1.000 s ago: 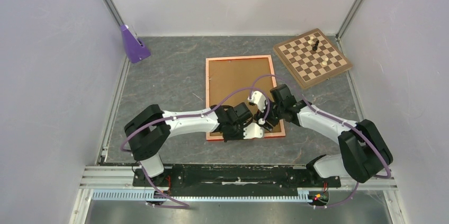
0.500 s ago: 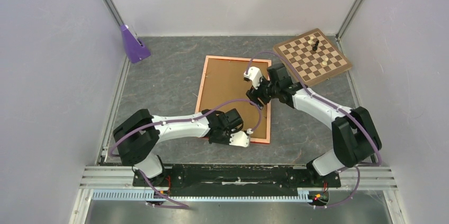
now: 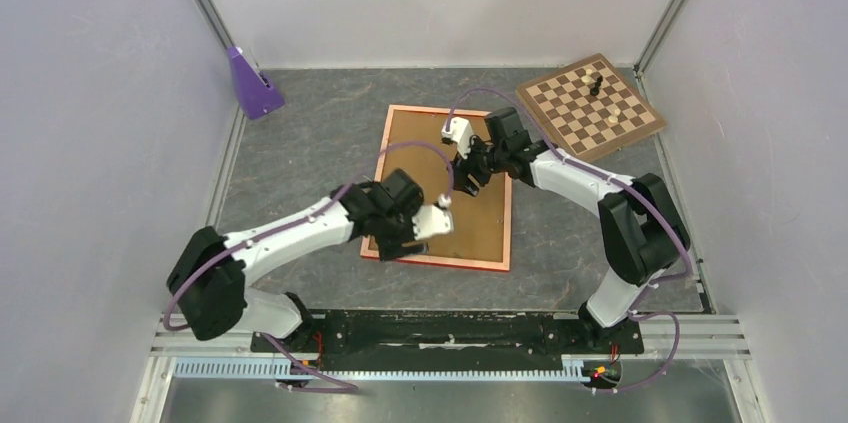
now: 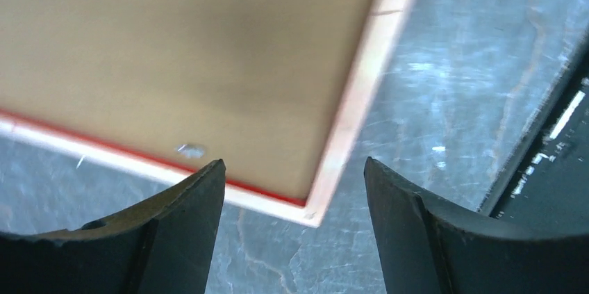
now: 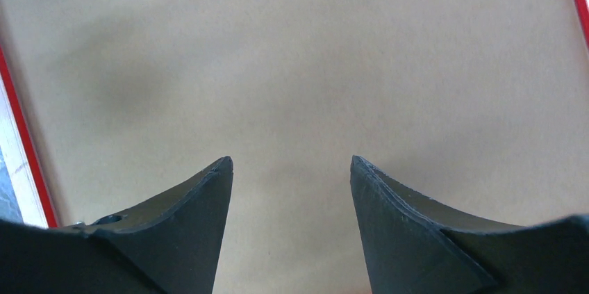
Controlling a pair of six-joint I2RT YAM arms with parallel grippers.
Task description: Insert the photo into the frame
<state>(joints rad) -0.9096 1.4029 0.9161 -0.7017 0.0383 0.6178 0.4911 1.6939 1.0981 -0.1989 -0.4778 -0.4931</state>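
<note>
Orange-red picture frame, thin and rectangular, lies back-up on the dark grey stone-patterned table, skewed to the table edge. A plain brown backing board fills it. From where I stand no mountain print shows anywhere. It may sit under that board, but I cannot tell.

The left gripper hangs over a near corner of the frame, fingers spread wide and empty. The right gripper hovers over the middle of the board, also wide and holding nothing.

My worry is the board. A small shiny tab shows near the frame's rim, and if such tabs are not turned home, the board and whatever is beneath could drop out when the frame is lifted. A push from either arm could also skid the light frame across the smooth table, toward the brown wooden chessboard with its few pieces. A finger pressed hard near the rim might tip the frame up.
</note>
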